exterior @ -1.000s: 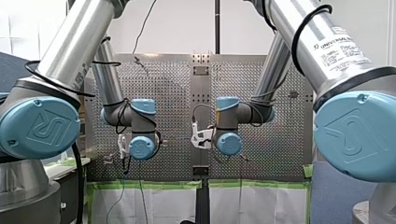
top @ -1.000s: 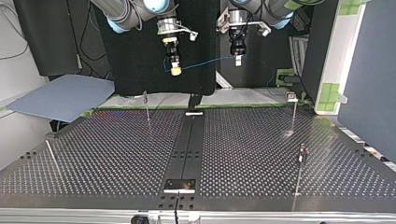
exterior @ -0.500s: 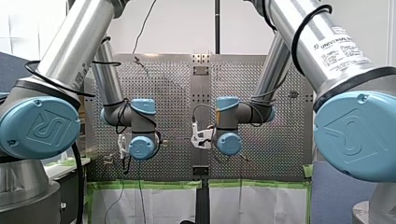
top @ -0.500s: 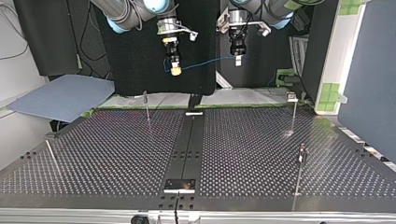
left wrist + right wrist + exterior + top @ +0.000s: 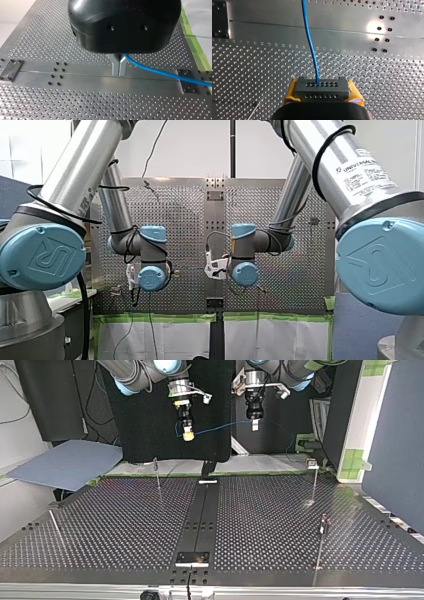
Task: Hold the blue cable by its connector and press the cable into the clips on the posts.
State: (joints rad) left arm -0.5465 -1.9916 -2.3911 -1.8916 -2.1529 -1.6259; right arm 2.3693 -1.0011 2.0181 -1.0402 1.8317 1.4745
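The blue cable [image 5: 220,426] hangs in a shallow line between my two grippers, high above the perforated table [image 5: 125,525]. My right gripper [image 5: 188,435], at the top view's left, is shut with its yellow pads [image 5: 291,91] on the cable's grey connector [image 5: 322,86]. The cable [image 5: 310,42] leaves the middle of the connector and runs straight ahead. My left gripper [image 5: 119,71] has its metal fingers shut on the cable [image 5: 160,72], which trails off to one side. In the top view it [image 5: 255,424] hangs at the right.
Thin posts with clips stand on the table: one at the back left [image 5: 157,472], one at the back right [image 5: 314,480], one nearer at the right [image 5: 322,532], and a leaning rod at the left [image 5: 56,527]. A plain metal strip [image 5: 200,520] runs down the middle.
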